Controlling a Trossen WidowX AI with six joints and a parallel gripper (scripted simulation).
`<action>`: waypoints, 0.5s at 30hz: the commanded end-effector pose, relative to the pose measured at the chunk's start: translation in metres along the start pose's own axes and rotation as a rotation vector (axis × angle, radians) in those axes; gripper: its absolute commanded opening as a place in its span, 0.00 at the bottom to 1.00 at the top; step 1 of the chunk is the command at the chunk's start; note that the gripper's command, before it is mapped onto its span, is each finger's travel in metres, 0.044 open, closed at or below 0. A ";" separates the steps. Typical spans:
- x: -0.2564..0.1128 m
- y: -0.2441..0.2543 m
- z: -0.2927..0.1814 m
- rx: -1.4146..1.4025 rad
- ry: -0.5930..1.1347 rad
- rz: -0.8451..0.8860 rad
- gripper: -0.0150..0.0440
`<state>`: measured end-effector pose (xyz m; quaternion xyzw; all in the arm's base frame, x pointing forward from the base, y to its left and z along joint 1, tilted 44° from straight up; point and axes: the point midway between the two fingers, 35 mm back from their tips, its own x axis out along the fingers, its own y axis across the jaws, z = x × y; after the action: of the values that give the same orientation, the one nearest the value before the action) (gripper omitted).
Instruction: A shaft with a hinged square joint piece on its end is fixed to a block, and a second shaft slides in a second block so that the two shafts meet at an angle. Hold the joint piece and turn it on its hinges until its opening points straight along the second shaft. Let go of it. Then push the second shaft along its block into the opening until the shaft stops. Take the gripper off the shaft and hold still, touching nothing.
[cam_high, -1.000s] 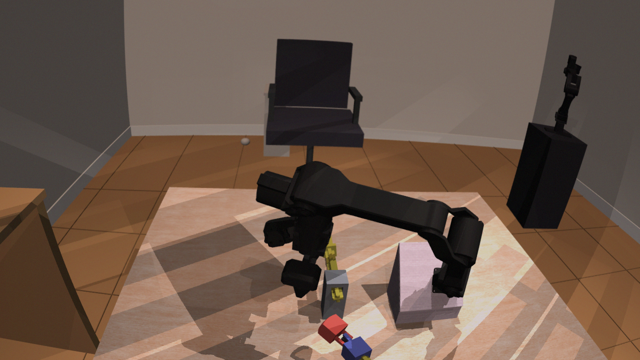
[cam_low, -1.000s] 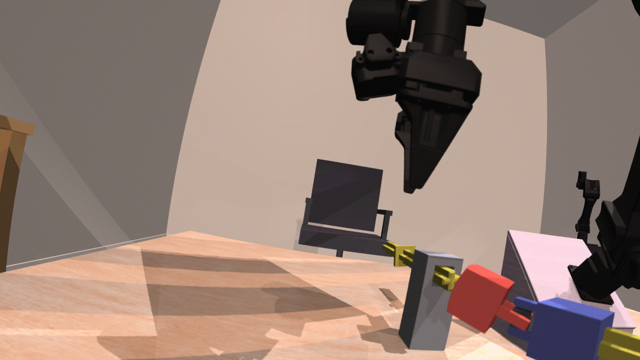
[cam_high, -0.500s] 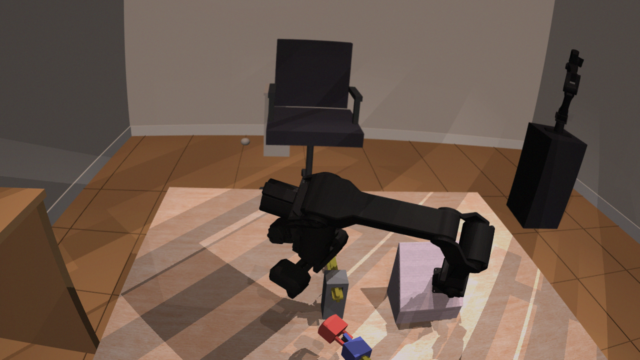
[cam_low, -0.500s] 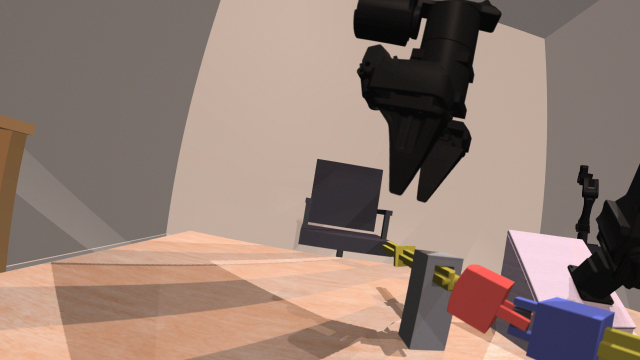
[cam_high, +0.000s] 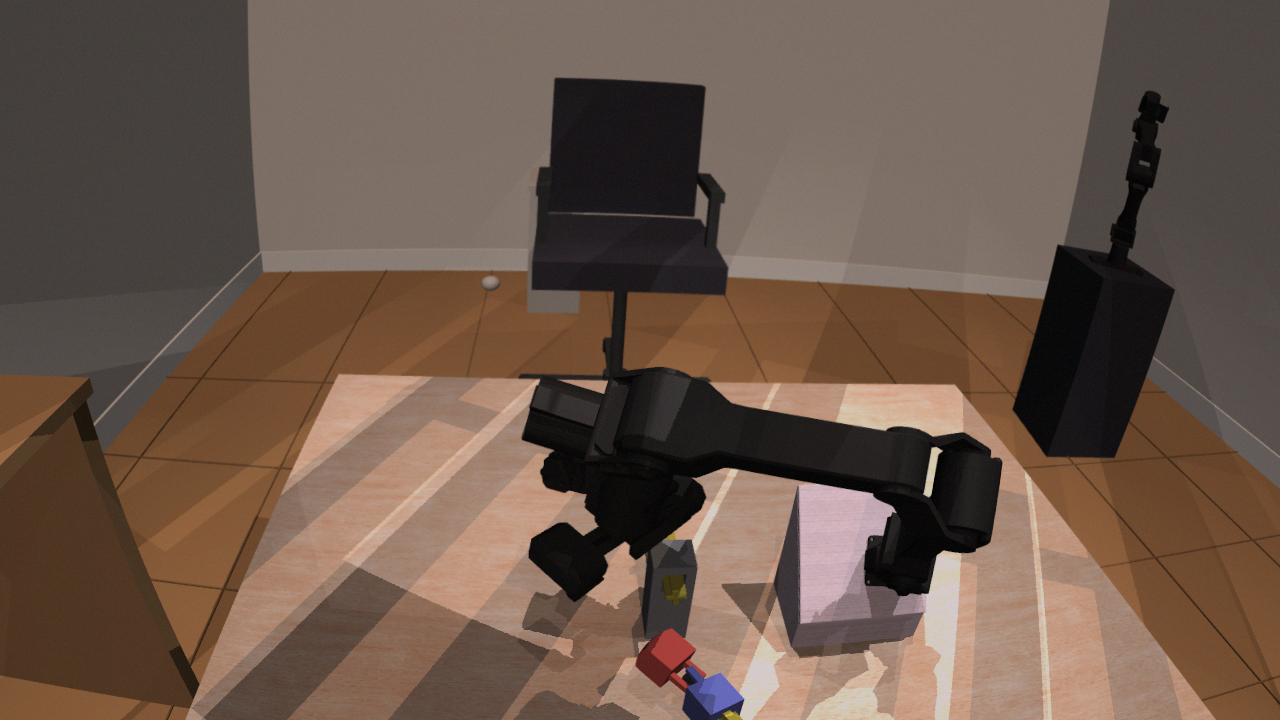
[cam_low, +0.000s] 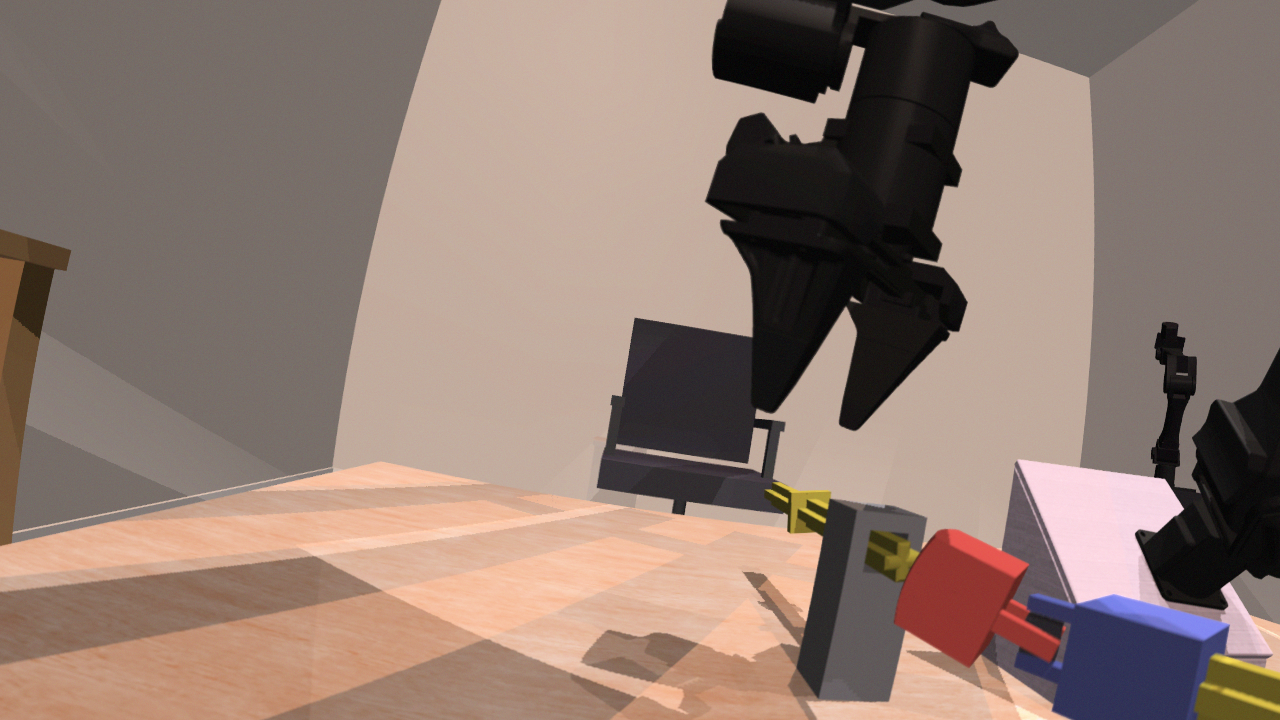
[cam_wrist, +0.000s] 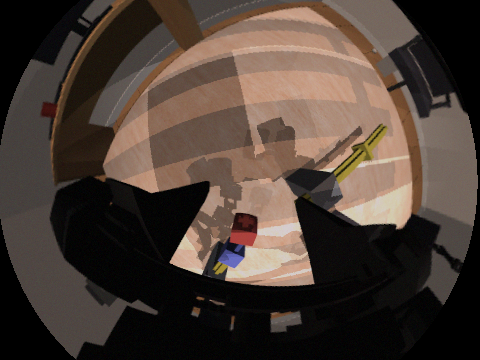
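The red joint piece (cam_high: 665, 658) (cam_low: 957, 595) (cam_wrist: 244, 231) sits tilted on hinge arms off the blue piece (cam_high: 713, 698) (cam_low: 1136, 658) (cam_wrist: 232, 255), on the end of the yellow fixed shaft (cam_low: 1239, 694) (cam_wrist: 219, 268). In the wrist view its dark opening faces off to one side of the line of the second shaft. The yellow second shaft (cam_high: 674, 588) (cam_low: 808, 510) (cam_wrist: 370, 150) runs through the grey second block (cam_high: 666, 619) (cam_low: 854, 608) (cam_wrist: 320, 185); its near end is outside the red piece. My gripper (cam_low: 808, 419) (cam_wrist: 254, 193) is open and empty, above the block and joint, touching neither.
A pinkish wedge (cam_high: 827, 573) (cam_low: 1092, 537) carries my arm's base, to the right of the second block. My arm reaches over the table from there. A chair (cam_high: 626, 147) (cam_low: 689, 394) stands behind the table, and a wooden desk (cam_high: 80, 555) is at the left.
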<state>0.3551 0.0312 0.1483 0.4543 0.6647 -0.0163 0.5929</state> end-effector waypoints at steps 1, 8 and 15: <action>0.016 -0.001 -0.004 0.005 0.007 -0.010 1.00; 0.045 -0.001 -0.010 0.004 0.007 -0.009 1.00; 0.068 -0.002 -0.017 0.004 0.009 -0.007 1.00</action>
<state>0.3502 0.0761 0.1032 0.4532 0.6689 -0.0150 0.5890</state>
